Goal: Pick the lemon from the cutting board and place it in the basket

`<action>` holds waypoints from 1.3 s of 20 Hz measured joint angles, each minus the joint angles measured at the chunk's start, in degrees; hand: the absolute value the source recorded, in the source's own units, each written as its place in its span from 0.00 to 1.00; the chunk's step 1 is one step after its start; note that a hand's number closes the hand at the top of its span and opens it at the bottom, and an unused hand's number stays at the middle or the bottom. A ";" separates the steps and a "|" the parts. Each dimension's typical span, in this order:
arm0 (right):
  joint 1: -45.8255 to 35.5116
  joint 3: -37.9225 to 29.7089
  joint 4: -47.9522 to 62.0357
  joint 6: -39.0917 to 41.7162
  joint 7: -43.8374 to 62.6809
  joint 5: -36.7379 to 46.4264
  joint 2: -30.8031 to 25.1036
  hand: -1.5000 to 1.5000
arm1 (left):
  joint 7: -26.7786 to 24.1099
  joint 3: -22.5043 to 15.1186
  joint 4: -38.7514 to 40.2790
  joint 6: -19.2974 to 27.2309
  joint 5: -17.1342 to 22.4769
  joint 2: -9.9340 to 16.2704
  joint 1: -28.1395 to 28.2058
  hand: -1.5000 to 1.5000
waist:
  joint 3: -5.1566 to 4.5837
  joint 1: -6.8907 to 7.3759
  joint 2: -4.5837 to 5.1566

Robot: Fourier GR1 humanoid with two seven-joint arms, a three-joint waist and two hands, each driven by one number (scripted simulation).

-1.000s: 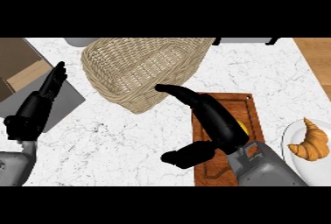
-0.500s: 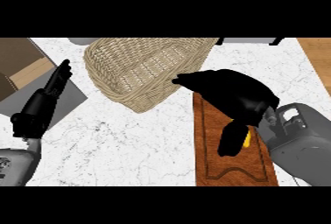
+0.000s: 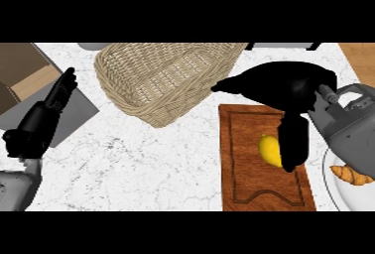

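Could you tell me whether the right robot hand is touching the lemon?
Not touching: in the head view a finger of the right robot hand hides the lemon's right side, but the hand is still above it.

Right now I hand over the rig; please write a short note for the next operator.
Right robot hand: above the cutting board, fingers curling down beside the lemon; grasp not confirmed.
Left robot hand: open, resting at the left edge.
Lemon: on the board, not lifted.
Basket: up-left of the board.
Under way: reach.
Left: grasp, lift, place in the basket.
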 measured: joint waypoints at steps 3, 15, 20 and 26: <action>0.37 -0.08 2.03 1.92 -0.44 0.91 0.03 0.00 | -0.12 0.11 -0.69 -0.03 -0.66 -0.59 0.62 0.50 | 0.04 0.05 0.10; 7.49 2.34 4.92 6.67 -5.68 14.08 2.72 0.00 | 0.89 1.53 -0.62 -1.39 -2.61 -2.61 -0.37 0.50 | 0.11 0.04 0.30; 11.75 4.01 5.55 7.11 -8.49 21.50 4.52 0.00 | 0.98 2.64 -0.12 -1.99 -3.29 -3.31 -1.17 0.50 | 0.12 -0.03 0.31; 14.86 2.77 7.93 7.21 -16.73 31.36 4.11 0.00 | 1.28 3.55 -0.98 -2.90 -4.50 -4.45 -0.59 0.50 | 0.13 0.02 0.30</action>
